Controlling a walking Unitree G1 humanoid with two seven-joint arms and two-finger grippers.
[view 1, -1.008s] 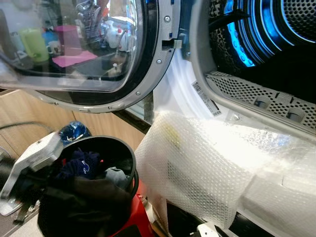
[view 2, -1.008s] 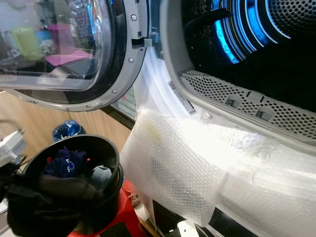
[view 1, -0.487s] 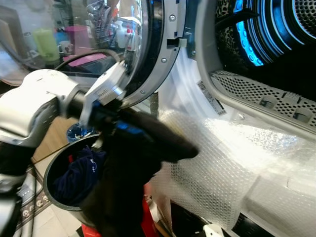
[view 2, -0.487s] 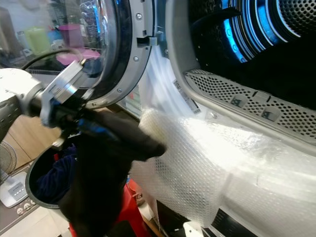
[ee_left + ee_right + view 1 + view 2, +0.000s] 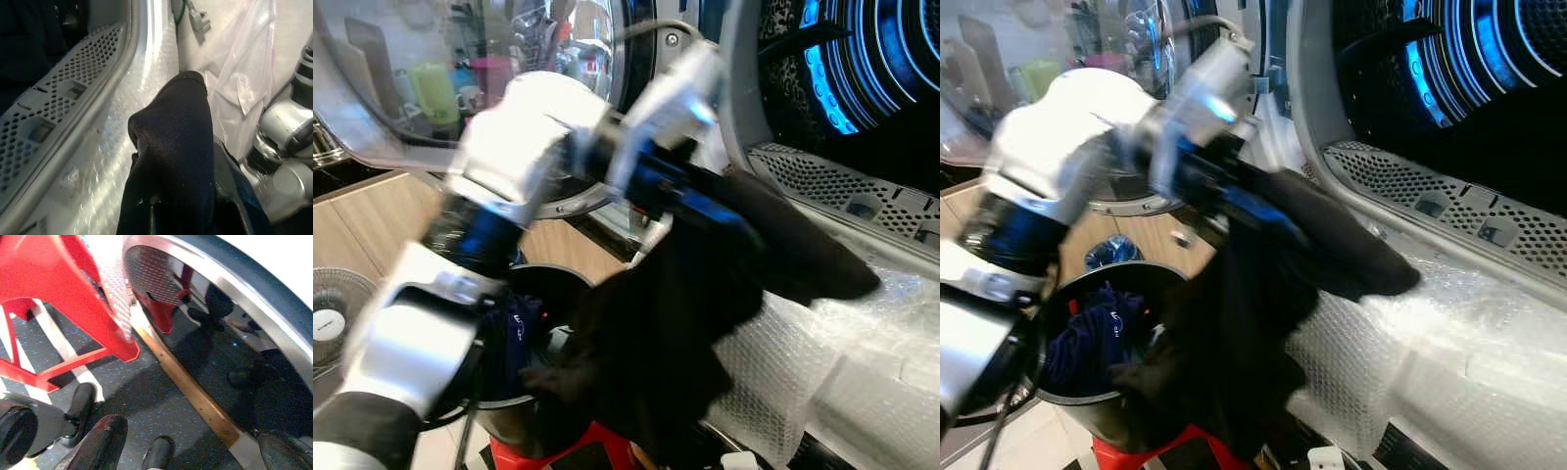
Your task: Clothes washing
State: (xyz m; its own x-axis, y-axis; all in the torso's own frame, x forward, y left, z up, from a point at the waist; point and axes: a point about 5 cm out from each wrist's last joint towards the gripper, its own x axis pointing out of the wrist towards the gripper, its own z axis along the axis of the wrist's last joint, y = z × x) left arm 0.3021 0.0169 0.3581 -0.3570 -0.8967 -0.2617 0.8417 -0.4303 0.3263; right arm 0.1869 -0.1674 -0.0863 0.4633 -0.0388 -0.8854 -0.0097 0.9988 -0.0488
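My left gripper (image 5: 693, 192) is shut on a black garment (image 5: 685, 323), which hangs in a long fold in front of the washer's lower rim. The silver left arm is blurred and reaches across the open door (image 5: 431, 88) toward the blue-lit drum (image 5: 862, 69). In the left wrist view the garment (image 5: 176, 147) drapes over the fingers, beside the perforated rim. Below stands a black bucket (image 5: 1087, 284) holding dark blue clothes (image 5: 1087, 333), on a red stool (image 5: 558, 455). My right gripper (image 5: 190, 450) hangs low by the stool's legs, open, with nothing in it.
Bubble wrap (image 5: 862, 362) covers the washer's front below the drum opening. The round glass door stands open at the left. A small fan (image 5: 328, 323) sits on the floor at the far left, before wooden cabinet fronts (image 5: 372, 225).
The left arm has lifted the black garment out of the bucket and carried it up and to the right, toward the drum opening. The camera has shifted a little.
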